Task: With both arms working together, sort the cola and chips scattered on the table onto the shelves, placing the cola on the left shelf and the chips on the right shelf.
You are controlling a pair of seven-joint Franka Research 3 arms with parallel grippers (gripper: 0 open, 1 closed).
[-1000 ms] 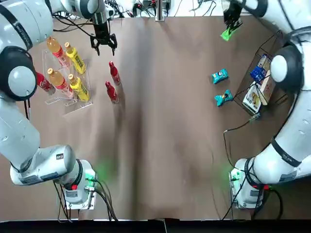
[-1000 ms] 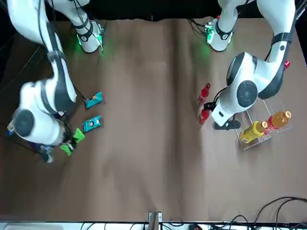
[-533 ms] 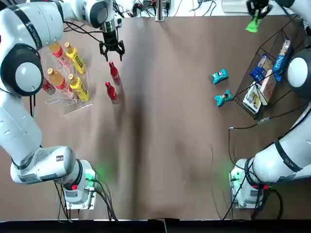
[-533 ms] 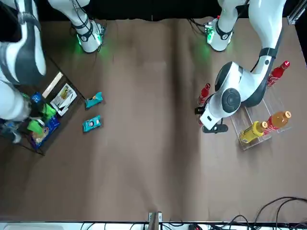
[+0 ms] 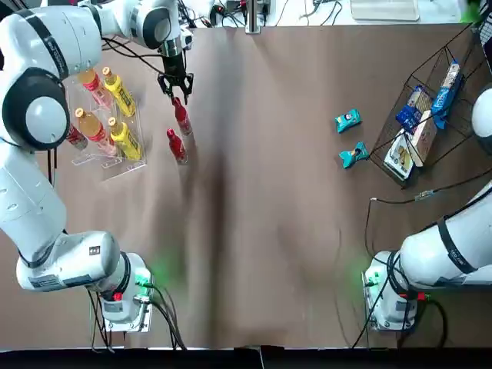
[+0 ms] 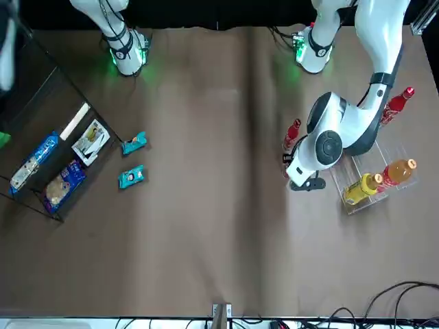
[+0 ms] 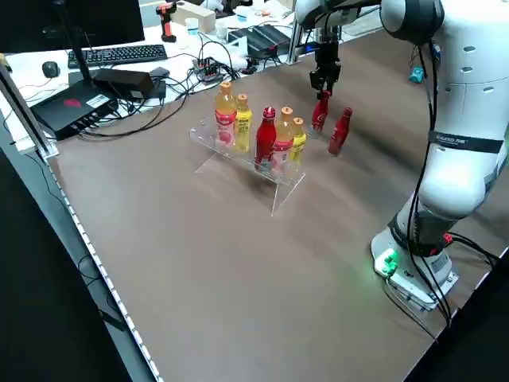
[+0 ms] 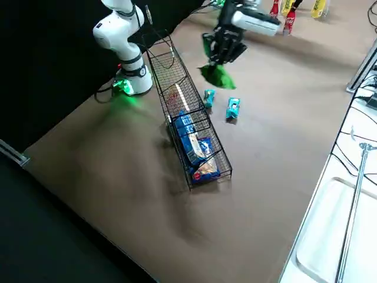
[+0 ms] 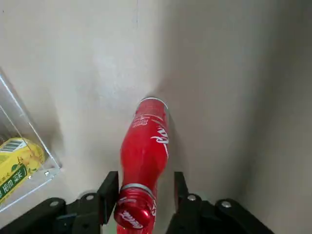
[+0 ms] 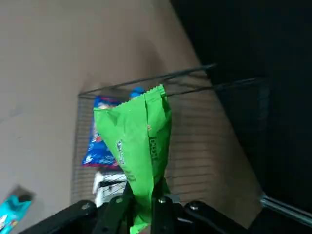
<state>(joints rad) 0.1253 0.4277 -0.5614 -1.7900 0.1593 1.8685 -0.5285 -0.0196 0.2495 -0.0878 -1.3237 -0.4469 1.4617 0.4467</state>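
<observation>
The left gripper's (image 9: pixel 142 195) fingers were spread apart on either side of the neck of an upright cola bottle (image 9: pixel 145 151), not yet closed on it. That bottle stood on the table (image 5: pixel 269 192) just beside the left shelf (image 5: pixel 115 165), with a 2nd cola (image 5: pixel 177 145) near it and a 3rd cola (image 7: pixel 265 137) already in the shelf among orange and yellow bottles. The step in hand looked like a grasp of the far cola; the next move would likely call for the fingers to be closed on the neck, then a lift and carry to the left shelf.

The right gripper's (image 10: pixel 141 204) fingers were clamped on the green chips packet (image 10: pixel 136 146), held in the air above the right shelf (image 8: pixel 200 147), which already held blue and white packages. A release into the basket seemed due next. 2 teal chips packets (image 5: pixel 347 120) (image 5: pixel 354 155) were left on the table just beside the right shelf.
</observation>
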